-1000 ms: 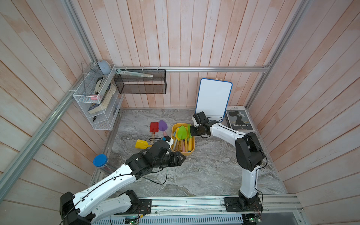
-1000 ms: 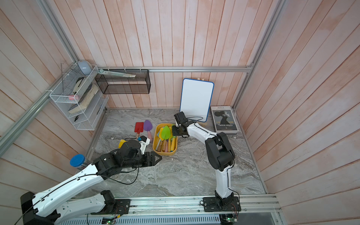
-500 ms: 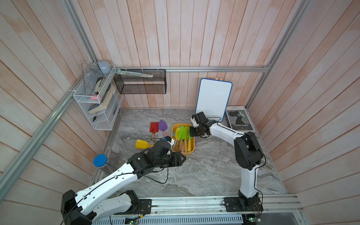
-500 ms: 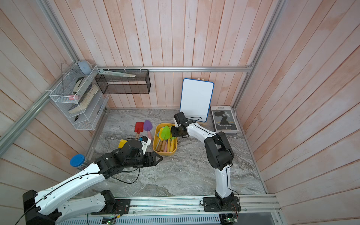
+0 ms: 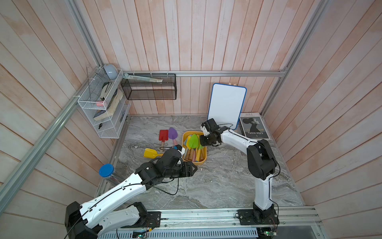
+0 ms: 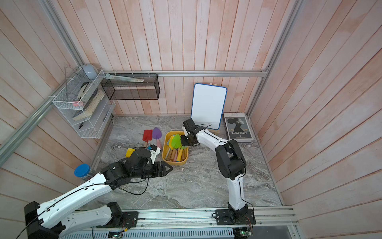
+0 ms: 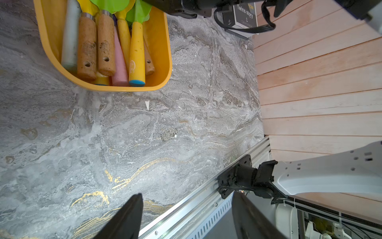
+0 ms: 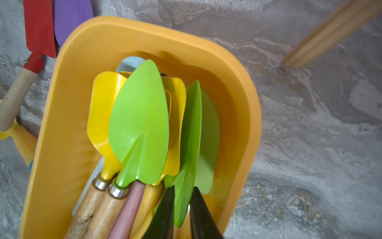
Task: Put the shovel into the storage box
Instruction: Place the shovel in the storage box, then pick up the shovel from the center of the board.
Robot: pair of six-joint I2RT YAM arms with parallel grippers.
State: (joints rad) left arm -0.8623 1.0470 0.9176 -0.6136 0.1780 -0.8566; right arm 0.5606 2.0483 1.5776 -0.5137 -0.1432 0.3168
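Placing step: right gripper (image 8: 183,188) straddles a green shovel (image 8: 194,124) standing on edge inside the box (image 8: 251,128). Whether it is clamped or freed cannot be told. Left gripper (image 7: 187,194) gapes, empty. Next move calls for a clean release and a straight lift out.

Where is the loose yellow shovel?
In a top view, the yellow shovel lies on the tabletop left of the storage box, in front of the red shovel.

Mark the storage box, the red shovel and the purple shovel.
storage box (image 8: 134,27): right wrist view, on its orange rim.
red shovel (image 5: 163,135): in a top view, on its blade.
purple shovel (image 5: 172,133): in a top view, on its blade.
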